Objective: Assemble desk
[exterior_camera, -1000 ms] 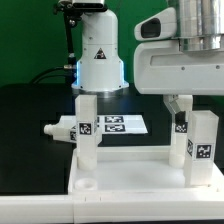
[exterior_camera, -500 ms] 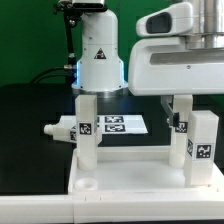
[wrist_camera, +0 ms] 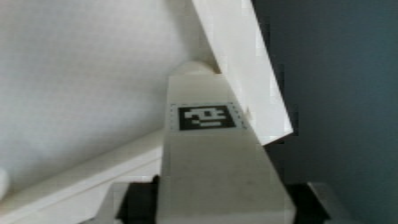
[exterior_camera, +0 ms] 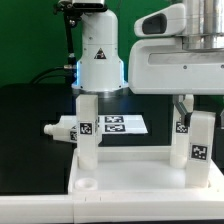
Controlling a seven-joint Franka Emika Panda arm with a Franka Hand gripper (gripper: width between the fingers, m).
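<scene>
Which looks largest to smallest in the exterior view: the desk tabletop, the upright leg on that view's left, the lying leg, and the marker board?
1. tabletop
2. upright leg on the view's left
3. marker board and lying leg: these look alike. The board is partly hidden and farther back, so they are not ranked.

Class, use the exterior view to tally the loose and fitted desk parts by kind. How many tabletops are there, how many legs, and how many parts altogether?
Tabletop: 1
Legs: 4. One is upright at the exterior view's left, one is lying beside it, and two are upright at the exterior view's right.
Total: 5
</scene>
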